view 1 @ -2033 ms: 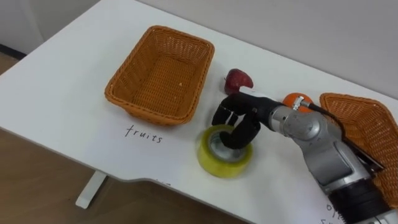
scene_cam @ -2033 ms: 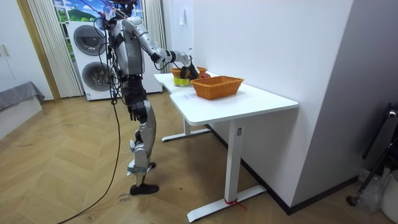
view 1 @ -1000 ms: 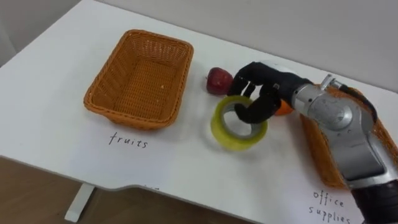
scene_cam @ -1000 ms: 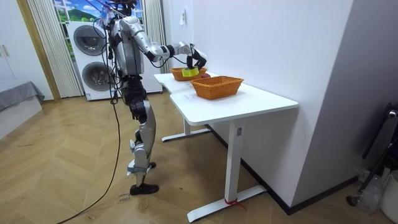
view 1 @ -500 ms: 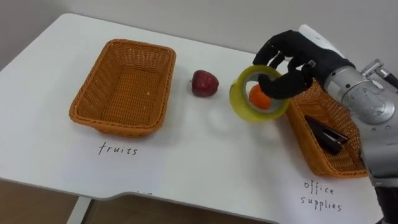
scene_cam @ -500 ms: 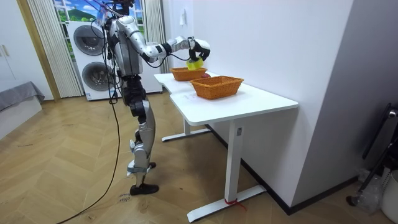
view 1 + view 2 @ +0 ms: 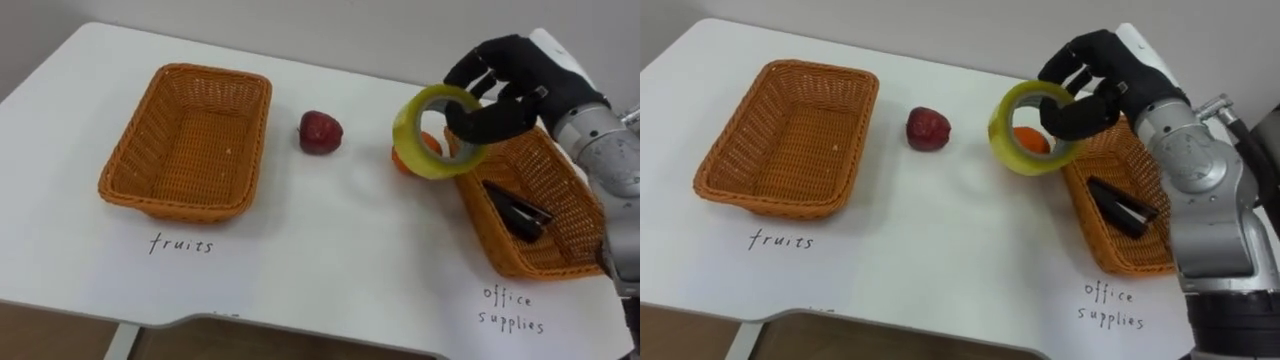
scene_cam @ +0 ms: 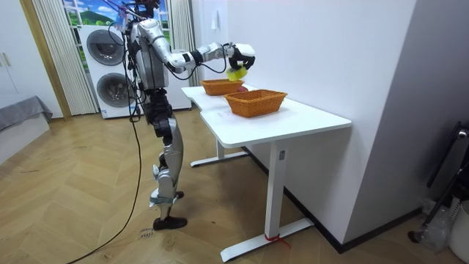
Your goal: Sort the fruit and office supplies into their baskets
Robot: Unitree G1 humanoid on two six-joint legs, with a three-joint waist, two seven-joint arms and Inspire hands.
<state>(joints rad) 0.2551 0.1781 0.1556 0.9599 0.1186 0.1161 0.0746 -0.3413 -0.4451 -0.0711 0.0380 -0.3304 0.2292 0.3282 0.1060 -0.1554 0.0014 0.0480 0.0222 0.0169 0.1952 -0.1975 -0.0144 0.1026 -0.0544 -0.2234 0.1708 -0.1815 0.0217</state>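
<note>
Left eye view, starting far to the left of the right basket (image 7: 520,268): the left basket (image 7: 170,207) sits empty on the white table (image 7: 330,250), well apart from it. Nearer the right basket, about midway across, a dark red apple (image 7: 321,131) lies on the tabletop. Just beside the right basket's left rim rests an orange (image 7: 399,159), partly covered from this angle by the yellow tape roll (image 7: 424,166).

The roll is off the table, in the air over that same left rim. It is tilted so that its open centre faces leftward and toward the camera. The right hand (image 7: 512,82) has it hooked: the thumb curls through the hole and the dark fingers close on the outer band, gripping the ring's right side. Inside the right basket lies a long, narrow black office tool (image 7: 518,211), angled across the basket's floor.

The relation that matters is that the basket's open interior lies down and to the right of the roll, on the hand's own side. The basket's long axis runs away from the robot. I judge that a short carry rightward past the rim, then a lowering and release, would land the tape beside the black tool. The risk is letting go early, above the rim or the orange.

In the room view the robot stands at the table's end with its right arm raised over it, tape in hand.
</note>
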